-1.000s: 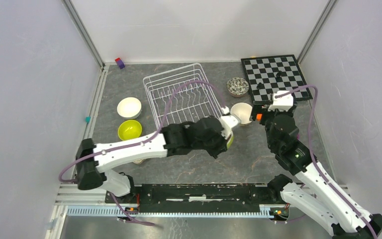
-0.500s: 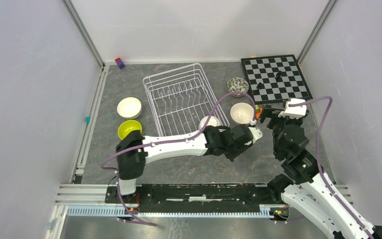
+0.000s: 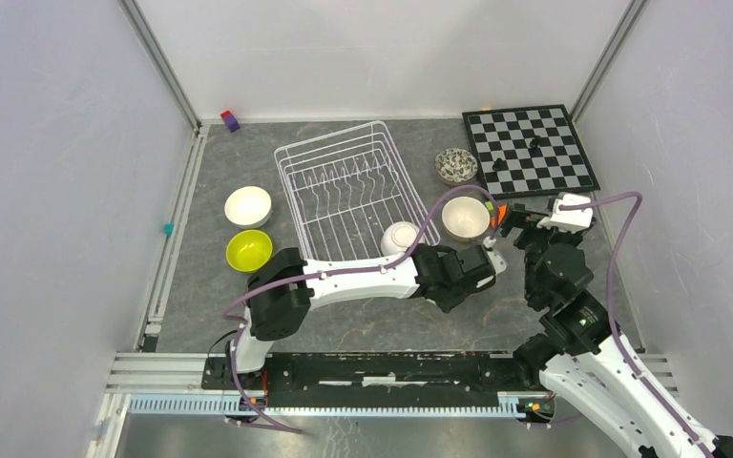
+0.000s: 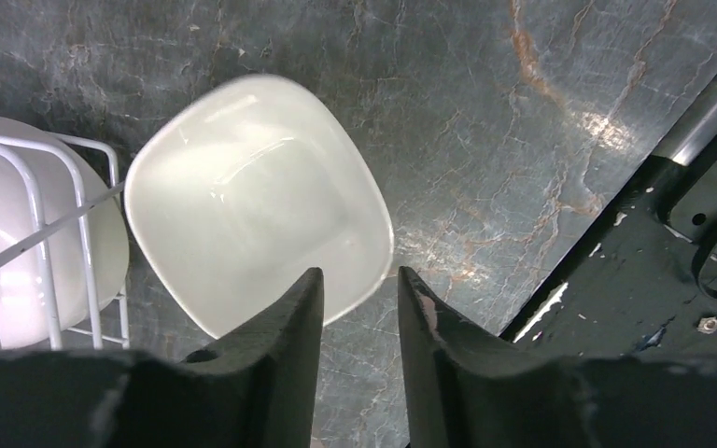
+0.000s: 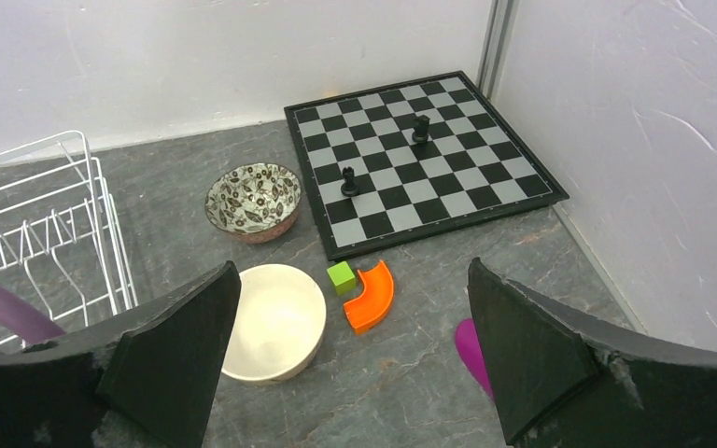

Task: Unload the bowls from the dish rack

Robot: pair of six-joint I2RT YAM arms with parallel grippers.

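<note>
My left gripper has its two matte black fingers parted, with nothing clamped. The thin rim of the squarish white bowl shows in the gap, and I cannot tell whether it touches either finger. That bowl is glossy, with rounded corners, and sits mouth-up on the grey veined table directly ahead of my fingertips. Its far left corner is just beside the smooth white wire of the dish rack. Behind those wires, left of my fingers, lies a rounder white bowl in the rack's corner.

My right gripper is spread wide and empty, its fingers dark, blunt wedges. Ahead and slightly left of it rests the round cream bowl, plain and smooth. Beyond that bowl is the floral bowl, dark leaves on white. Straight ahead, a small green cube sits beside an orange curved piece. Farther ahead and right lies the flat chessboard with two black chess pieces.

From above, on the far side of the rack from both grippers, sit a plain white bowl and a lime green bowl.
</note>
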